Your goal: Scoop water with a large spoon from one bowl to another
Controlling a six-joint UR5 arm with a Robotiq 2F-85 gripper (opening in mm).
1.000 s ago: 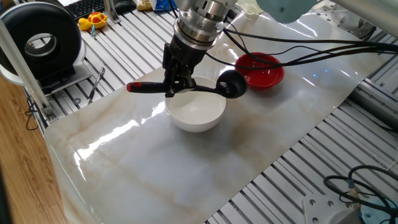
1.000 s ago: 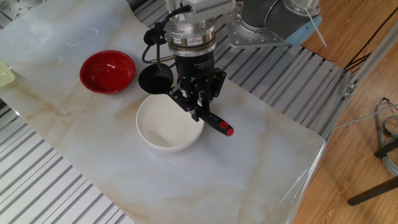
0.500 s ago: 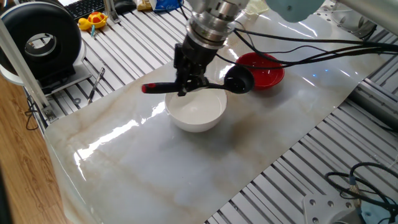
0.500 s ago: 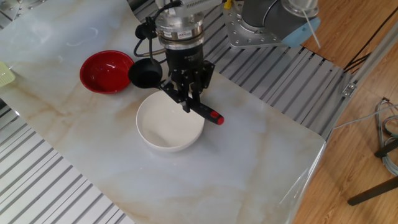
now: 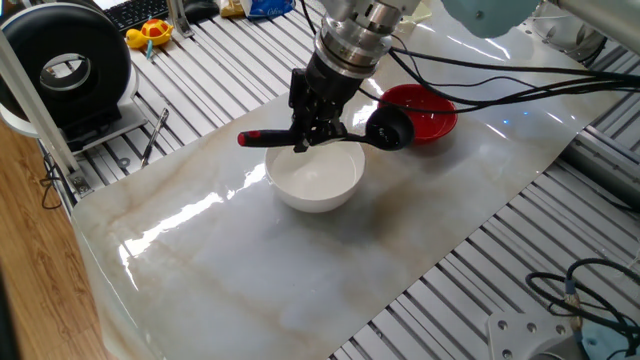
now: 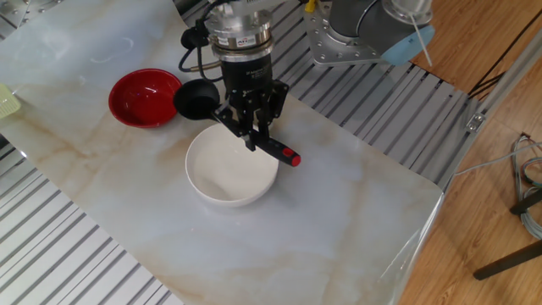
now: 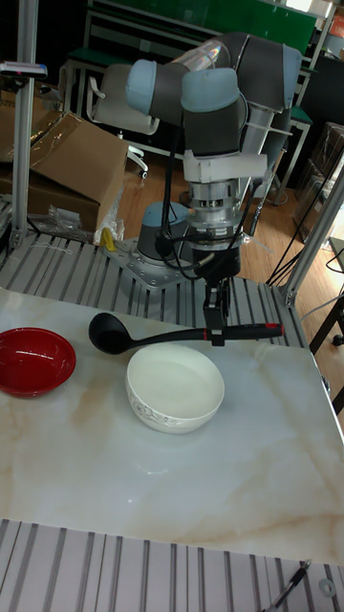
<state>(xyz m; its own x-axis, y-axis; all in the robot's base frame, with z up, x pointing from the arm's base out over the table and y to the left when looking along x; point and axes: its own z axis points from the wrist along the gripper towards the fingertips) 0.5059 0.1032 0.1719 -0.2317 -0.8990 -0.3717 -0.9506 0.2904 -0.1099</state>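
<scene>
Tall fixed view: gripper (image 7: 217, 326) clamped on ladle (image 7: 153, 338) handle; we log its scoop moved off white bowl (image 7: 175, 389) towards red bowl (image 7: 34, 360), pour pending.

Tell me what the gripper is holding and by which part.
The gripper holds the large spoon by its thin black handle, nearer the red end than the scoop, above the white bowl.
</scene>
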